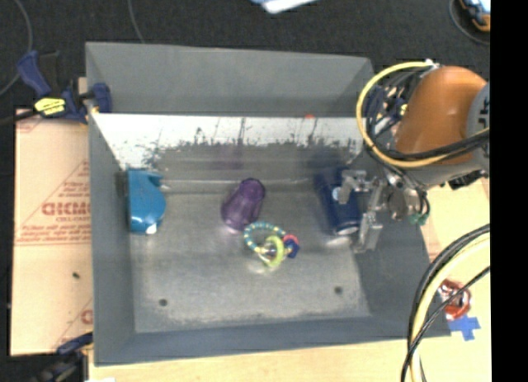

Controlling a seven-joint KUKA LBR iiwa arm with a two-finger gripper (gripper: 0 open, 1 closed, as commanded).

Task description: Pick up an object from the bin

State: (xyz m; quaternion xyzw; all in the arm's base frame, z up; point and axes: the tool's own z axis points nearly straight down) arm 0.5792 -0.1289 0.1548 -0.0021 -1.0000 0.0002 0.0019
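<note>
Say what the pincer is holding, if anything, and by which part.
It cannot be told. The pincer is down against the right side of the dark blue thing, but no grip on it can be made out.

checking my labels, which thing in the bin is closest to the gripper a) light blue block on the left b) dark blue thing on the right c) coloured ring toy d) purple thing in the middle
b: the dark blue thing lies right beside the gripper; the other three lie further left.

Front bin floor bare; purple cup and ring toy crowd centre
</note>
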